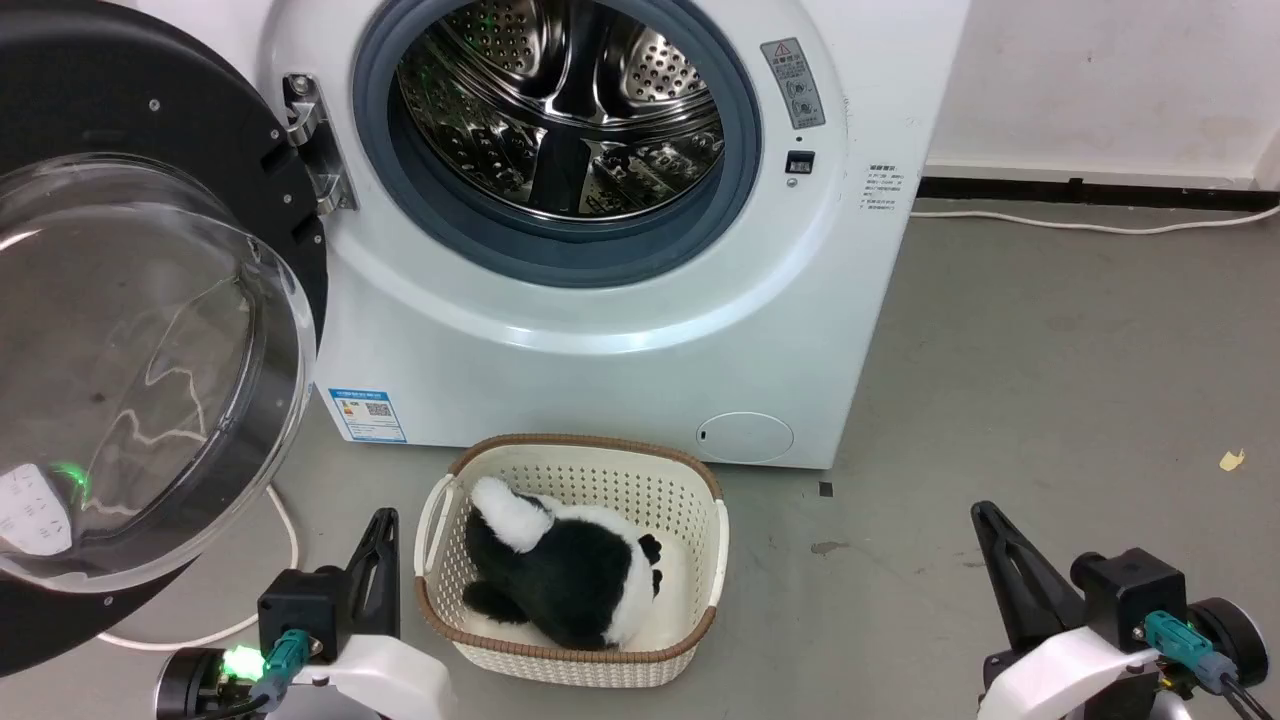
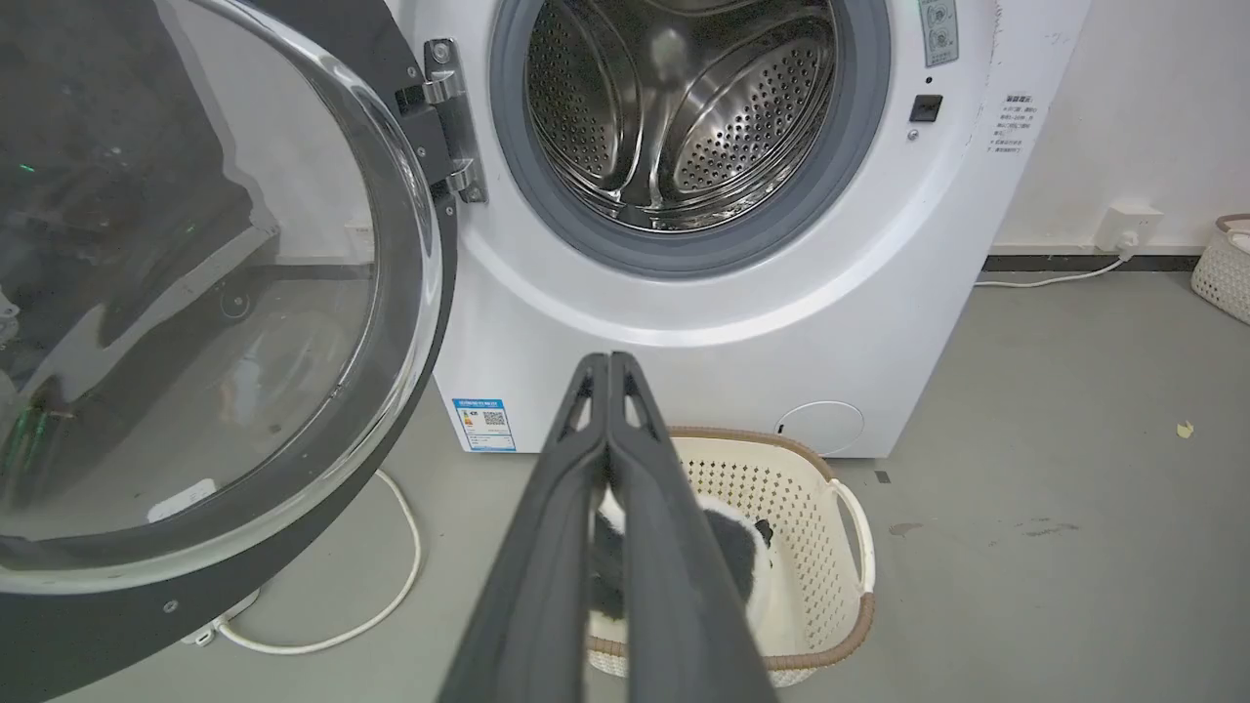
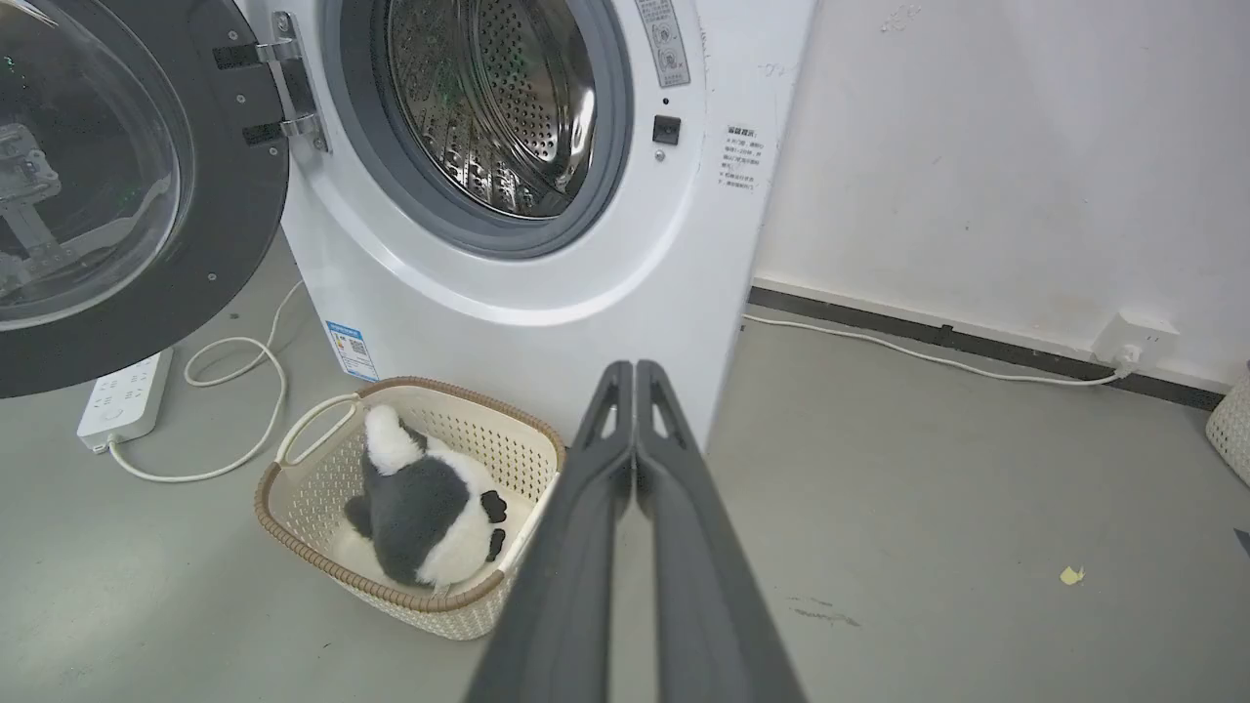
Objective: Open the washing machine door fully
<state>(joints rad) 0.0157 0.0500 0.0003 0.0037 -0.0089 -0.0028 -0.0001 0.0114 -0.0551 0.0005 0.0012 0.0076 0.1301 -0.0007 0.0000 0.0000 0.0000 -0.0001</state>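
Observation:
The washing machine door [image 1: 130,340] is a big glossy black ring around a bulging clear glass bowl. It is swung wide on its hinge [image 1: 312,140] to the left of the white washer [image 1: 600,330], and the steel drum [image 1: 565,100] is exposed. The door [image 2: 195,293] also fills the upper left of the left wrist view and sits at the upper left in the right wrist view [image 3: 117,186]. My left gripper [image 1: 383,518] is shut and empty at the lower left, below the door's rim and apart from it. My right gripper [image 1: 982,510] is shut and empty at the lower right. Both wrist views show fingertips pressed together [image 2: 608,359] [image 3: 635,367].
A cream basket [image 1: 700,500] holding a black and white plush toy [image 1: 560,570] stands on the grey floor in front of the washer, between the grippers. A white cable [image 1: 285,540] and a power strip [image 3: 122,395] lie under the door. Another basket [image 2: 1226,268] stands by the right wall.

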